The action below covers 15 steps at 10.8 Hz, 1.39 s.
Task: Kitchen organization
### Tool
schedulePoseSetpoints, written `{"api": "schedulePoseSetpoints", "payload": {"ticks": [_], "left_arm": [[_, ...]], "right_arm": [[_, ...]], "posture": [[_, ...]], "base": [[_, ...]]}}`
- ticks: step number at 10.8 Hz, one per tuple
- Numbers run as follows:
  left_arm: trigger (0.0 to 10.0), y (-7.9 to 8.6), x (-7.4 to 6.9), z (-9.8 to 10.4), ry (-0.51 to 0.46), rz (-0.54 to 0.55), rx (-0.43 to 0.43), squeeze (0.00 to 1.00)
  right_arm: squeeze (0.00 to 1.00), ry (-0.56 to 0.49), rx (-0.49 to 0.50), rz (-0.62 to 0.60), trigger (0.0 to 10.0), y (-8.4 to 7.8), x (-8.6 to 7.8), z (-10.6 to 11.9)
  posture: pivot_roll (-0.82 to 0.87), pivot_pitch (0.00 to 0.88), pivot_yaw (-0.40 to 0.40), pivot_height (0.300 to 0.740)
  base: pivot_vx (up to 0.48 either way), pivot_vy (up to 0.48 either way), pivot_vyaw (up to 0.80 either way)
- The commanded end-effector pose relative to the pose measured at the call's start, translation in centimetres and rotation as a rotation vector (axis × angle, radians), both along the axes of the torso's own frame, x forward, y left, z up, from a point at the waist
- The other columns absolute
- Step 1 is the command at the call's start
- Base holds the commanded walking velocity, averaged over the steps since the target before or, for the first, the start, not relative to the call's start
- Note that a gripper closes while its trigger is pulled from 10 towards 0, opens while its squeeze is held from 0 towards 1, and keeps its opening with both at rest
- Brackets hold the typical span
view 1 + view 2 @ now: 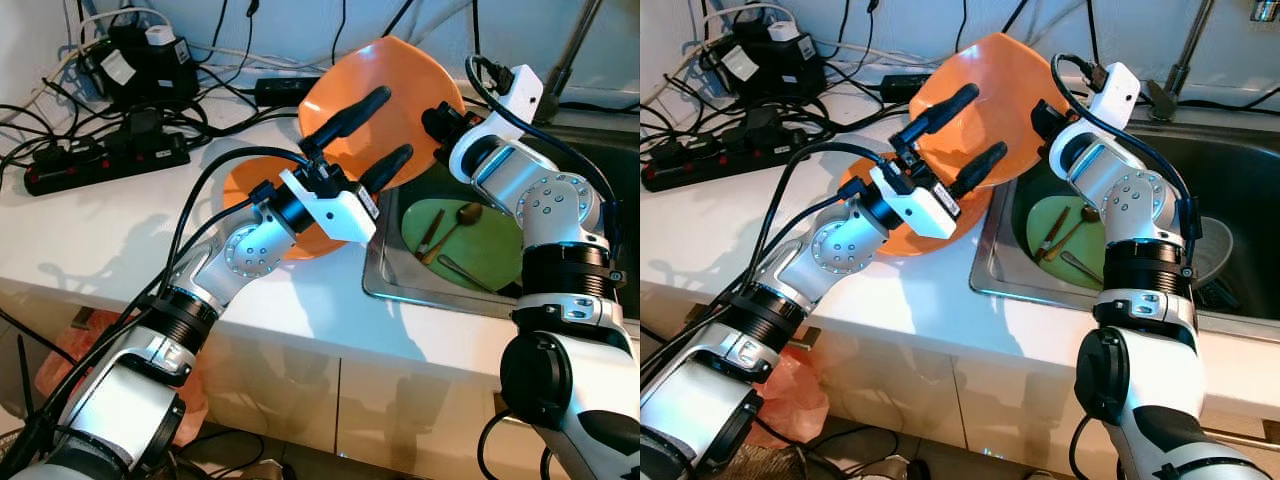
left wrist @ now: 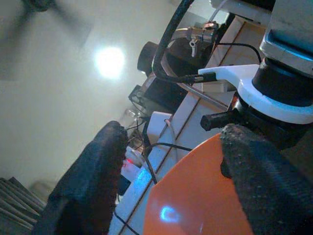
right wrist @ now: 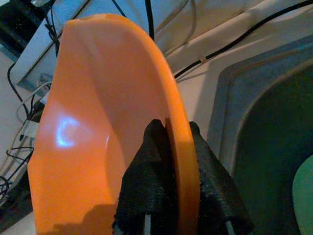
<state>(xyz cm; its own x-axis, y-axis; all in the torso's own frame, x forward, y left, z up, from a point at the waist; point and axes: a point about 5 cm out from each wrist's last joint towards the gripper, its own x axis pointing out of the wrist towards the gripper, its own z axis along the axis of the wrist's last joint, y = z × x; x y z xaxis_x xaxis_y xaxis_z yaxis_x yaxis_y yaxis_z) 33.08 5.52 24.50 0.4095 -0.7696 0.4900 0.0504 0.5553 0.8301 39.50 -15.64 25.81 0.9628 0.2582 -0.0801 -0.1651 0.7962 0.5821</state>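
the orange plate [image 1: 400, 90] could be knocked from its edge grip if the left gripper [image 1: 372, 135], fingers spread wide across its face, presses in. the right gripper [image 3: 168, 176] is clamped on the rim, plate held tilted above the surface at the sink's [image 1: 1240, 170] ten o'clock.

This is a home kitchen. A white worktop [image 1: 120, 230] runs along the wall above pale cabinet doors [image 1: 270, 400], with a steel sink [image 1: 1240, 190] let into its right end and a tap [image 1: 1175, 70] behind it. A green plate [image 1: 490, 250] with cutlery [image 1: 452, 232] lies in the sink. Power strips [image 1: 100, 160] and cables crowd the worktop's back left corner.
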Motion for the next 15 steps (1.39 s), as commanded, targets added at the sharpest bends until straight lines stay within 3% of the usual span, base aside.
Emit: {"api": "schedulePoseSetpoints", "payload": {"ticks": [1, 8, 9, 10, 11, 12, 15], "left_arm": [[10.0, 0.3, 0.0, 0.0, 0.008, 0.007, -0.01, 1.0], [10.0, 0.3, -0.2, 0.1, 0.018, 0.003, -0.019, 1.0], [10.0, 2.0, 1.0, -2.2, 0.202, 0.097, 0.0, 0.0], [10.0, 2.9, 1.6, -3.3, 0.279, 0.143, 0.01, 0.0], [10.0, 3.1, 1.8, -3.2, 0.281, 0.158, 0.005, 0.0], [10.0, 3.2, 2.0, -3.2, 0.289, 0.173, 0.0, 0.0], [10.0, 3.2, 2.0, -3.1, 0.305, 0.173, -0.004, 0.0]], "right_arm": [[0.0, -0.027, 0.005, -0.016, 0.0, -0.2, 0.0, 0.6], [0.0, -0.027, -0.001, -0.043, 0.0, -0.6, 0.1, 0.5], [0.0, -0.028, -0.082, -0.224, 10.0, -4.4, -0.4, -1.6], [0.0, -0.035, -0.121, -0.272, 10.0, -5.5, -0.7, -2.4], [0.0, -0.042, -0.12, -0.258, 4.2, -5.2, -0.7, -2.4], [0.0, -0.043, -0.121, -0.249, 0.0, -4.8, -0.7, -2.5], [0.0, -0.07, -0.124, -0.241, 0.4, -4.3, -0.7, -2.5]], "posture": [[0.01, 0.052, 0.055, 0.74], [0.01, 0.052, 0.055, 0.74], [0.02, 0.047, 0.059, 0.74], [0.02, 0.046, 0.06, 0.74], [0.02, 0.047, 0.059, 0.74], [0.02, 0.047, 0.056, 0.74], [0.02, 0.05, 0.054, 0.74]], "base": [[0.0, 0.0, 0.0], [0.0, 0.0, 0.0], [0.0, 0.0, 0.0], [0.0, 0.0, 0.0], [0.0, 0.0, 0.0], [0.0, 0.0, 0.0], [0.0, 0.0, 0.0]]}}
